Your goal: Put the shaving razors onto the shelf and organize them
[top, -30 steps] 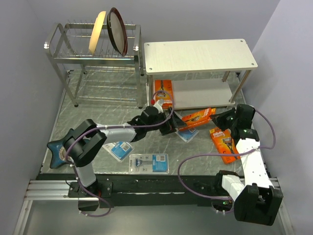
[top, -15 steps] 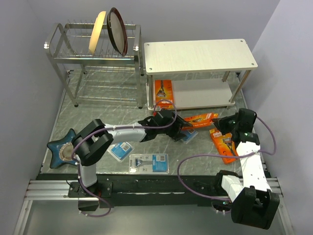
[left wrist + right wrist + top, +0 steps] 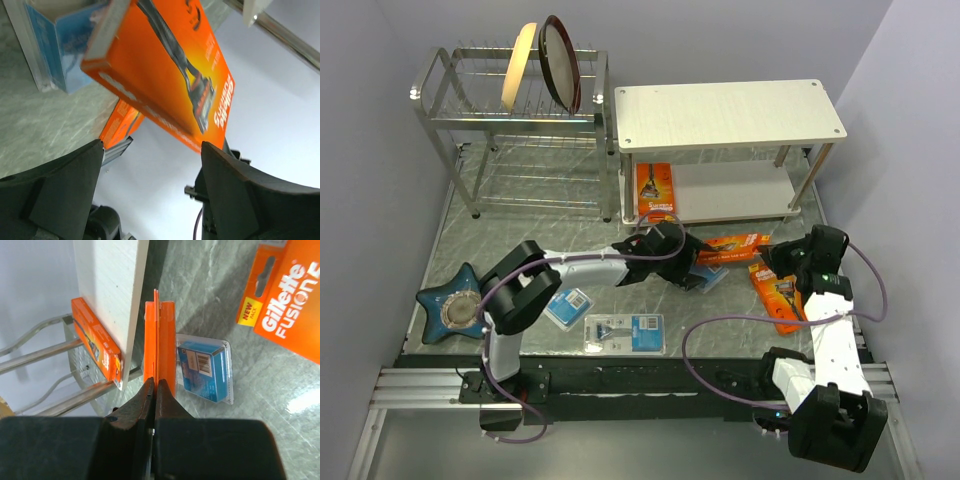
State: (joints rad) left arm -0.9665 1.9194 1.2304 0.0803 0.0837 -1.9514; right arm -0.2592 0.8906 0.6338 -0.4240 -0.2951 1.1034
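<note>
My right end effector (image 3: 154, 386) clamped on upright orange razor pack (image 3: 160, 340), centre frame; my left end effector (image 3: 150, 175) wide open, holding nothing.

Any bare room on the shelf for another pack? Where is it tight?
Top board is wholly bare. Lower board is free right of the orange pack at its left end. Tight: the table in front, where left gripper and right gripper meet at a second orange pack.

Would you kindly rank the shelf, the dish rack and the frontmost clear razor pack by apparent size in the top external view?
1. shelf and dish rack: too alike to separate.
2. clear razor pack: plainly smallest.
</note>
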